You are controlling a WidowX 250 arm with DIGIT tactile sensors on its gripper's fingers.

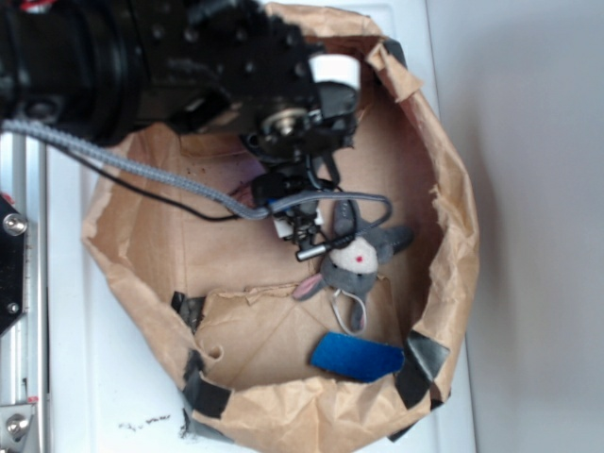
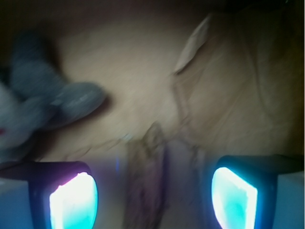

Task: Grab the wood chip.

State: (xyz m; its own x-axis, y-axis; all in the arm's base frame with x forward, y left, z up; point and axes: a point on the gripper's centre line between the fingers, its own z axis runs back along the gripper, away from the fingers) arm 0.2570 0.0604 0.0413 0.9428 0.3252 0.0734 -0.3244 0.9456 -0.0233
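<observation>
- Brown paper bag point(image 1: 444, 236), its sides rolled down and taped, is holding everything on a white table point(image 1: 94, 396).
- Gripper point(image 2: 153, 191) is hanging inside the bag with its two fingers point(image 2: 74, 200) spread wide, gripping nothing.
- Wood chip point(image 2: 145, 176) is lying flat on the bag floor between the fingers, blurred in the wrist view.
- Grey plush toy point(image 1: 357, 257) is lying just beside the gripper.
- Flat blue piece point(image 1: 357, 357) is sitting near the bag's edge.

The gripper point(image 2: 152, 198) points downward from the black arm point(image 1: 142, 57), jaws spread apart.
</observation>
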